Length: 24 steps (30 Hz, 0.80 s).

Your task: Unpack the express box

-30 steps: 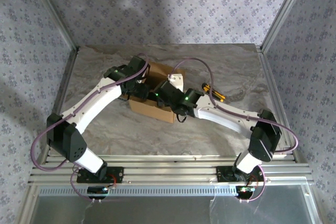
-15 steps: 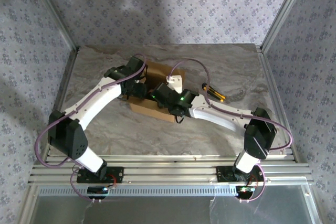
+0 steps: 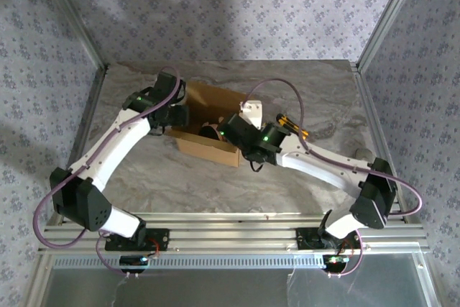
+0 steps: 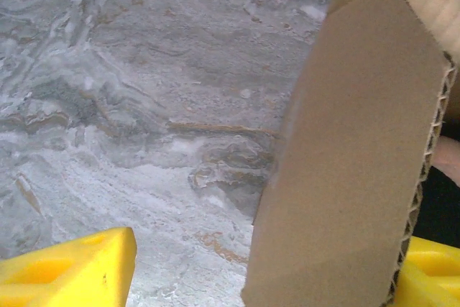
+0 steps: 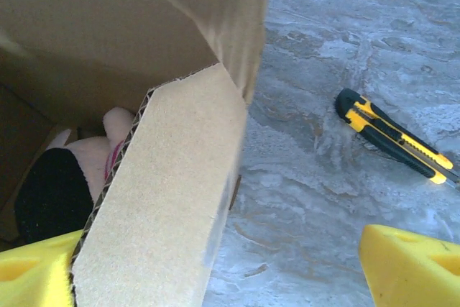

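Your express box [image 3: 210, 150] sits on the marble desk [image 3: 323, 91] a little left of centre, between the two arms, with its top open and the brown inside showing from above.

Your left hand [image 3: 177, 115] is at the box's left end. In the left wrist view this hand [image 4: 244, 282] is spread wide, and one upright cardboard flap [image 4: 352, 163] stands between its yellow fingers [image 4: 68, 267]. The flap's corrugated edge runs just beside the finger at the right of that view; you cannot tell whether they touch. The other finger is well apart from the flap, over bare desk.

Your right hand [image 3: 230, 127] is at the box's right end, above the opening. In the right wrist view this hand [image 5: 215, 275] is also spread wide and straddles another flap [image 5: 165, 206]. That flap stands close against the yellow finger at the left of the view, while the second finger [image 5: 410, 264] hangs over the desk outside the box. Neither hand is pinching anything.

Inside the box [image 5: 108, 26], behind that flap, you can see a plush toy [image 5: 93, 152], pink and black, lying low in the carton.

A black-and-yellow utility knife [image 5: 392, 134] lies flat on the desk to the right of the box, apart from it. From above the knife [image 3: 292, 126] sits just beyond the right arm's forearm.
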### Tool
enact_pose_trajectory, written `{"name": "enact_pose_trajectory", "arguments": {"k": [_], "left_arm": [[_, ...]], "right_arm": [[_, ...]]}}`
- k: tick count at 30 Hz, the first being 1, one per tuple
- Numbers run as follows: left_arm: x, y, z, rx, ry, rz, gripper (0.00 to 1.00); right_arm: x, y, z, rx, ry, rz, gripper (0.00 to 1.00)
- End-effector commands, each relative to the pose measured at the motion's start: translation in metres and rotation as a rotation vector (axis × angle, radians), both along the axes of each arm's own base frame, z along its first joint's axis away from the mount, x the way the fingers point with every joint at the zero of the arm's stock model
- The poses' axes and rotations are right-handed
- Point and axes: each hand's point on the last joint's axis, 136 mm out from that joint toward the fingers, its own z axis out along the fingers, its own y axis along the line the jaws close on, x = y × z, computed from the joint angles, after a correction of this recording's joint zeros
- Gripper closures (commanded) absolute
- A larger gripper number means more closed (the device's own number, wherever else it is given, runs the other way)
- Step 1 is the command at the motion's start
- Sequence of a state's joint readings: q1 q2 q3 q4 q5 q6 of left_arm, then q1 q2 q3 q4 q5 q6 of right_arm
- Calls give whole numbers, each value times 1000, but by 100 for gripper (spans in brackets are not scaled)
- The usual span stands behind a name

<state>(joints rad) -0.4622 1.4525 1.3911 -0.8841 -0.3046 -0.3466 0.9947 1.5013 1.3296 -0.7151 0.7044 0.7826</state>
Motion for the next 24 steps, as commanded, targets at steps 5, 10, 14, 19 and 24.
{"name": "enact_pose_trajectory", "arguments": {"k": [5, 10, 14, 19, 24], "left_arm": [[-7, 26, -1, 0, 6, 86, 24], [-10, 38, -3, -37, 16, 130, 25], [-12, 45, -5, -43, 23, 156, 25], [-14, 46, -11, -99, 37, 178, 25], [-16, 39, -16, -185, 51, 176, 25]], "right_arm": [[-9, -40, -6, -15, 17, -73, 12], [-16, -56, -17, 43, 57, -73, 11], [-18, -68, -21, 115, 79, -81, 10], [-14, -81, -36, 227, 125, -88, 11], [-5, -77, -42, 247, 140, -77, 11]]}}
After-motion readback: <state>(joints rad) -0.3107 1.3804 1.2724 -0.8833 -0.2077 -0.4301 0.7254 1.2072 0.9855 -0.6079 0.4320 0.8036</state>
